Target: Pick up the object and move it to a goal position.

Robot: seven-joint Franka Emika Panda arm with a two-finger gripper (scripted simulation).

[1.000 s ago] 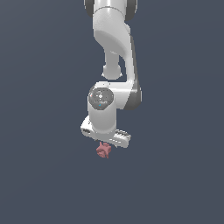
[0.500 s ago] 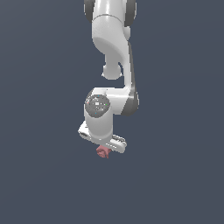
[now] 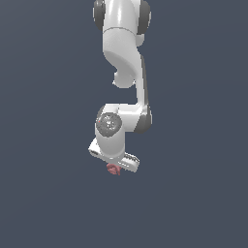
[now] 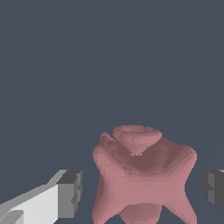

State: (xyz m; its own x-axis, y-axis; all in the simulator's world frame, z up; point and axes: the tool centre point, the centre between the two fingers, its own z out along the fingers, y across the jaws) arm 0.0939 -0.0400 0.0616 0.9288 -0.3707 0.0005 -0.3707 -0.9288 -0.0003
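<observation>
The object (image 3: 113, 169) is a small pinkish-red knobbly lump that sits right under the white hand in the exterior view. In the wrist view it (image 4: 144, 175) fills the space between my two fingers. My gripper (image 3: 115, 164) hangs from the white arm, pointing down over the object. In the wrist view the gripper (image 4: 141, 192) is open, with one grey fingertip (image 4: 70, 194) on one side of the object and the other fingertip (image 4: 213, 190) on the far side. A narrow gap shows between each pad and the object.
A plain dark blue-grey surface (image 3: 193, 203) lies all around. The white arm (image 3: 123, 58) comes down from the exterior view's top. No other objects show, and no goal marker shows.
The hand has come down a little and shifted slightly to the exterior view's left, closing on the object. The object has stayed where it was.
</observation>
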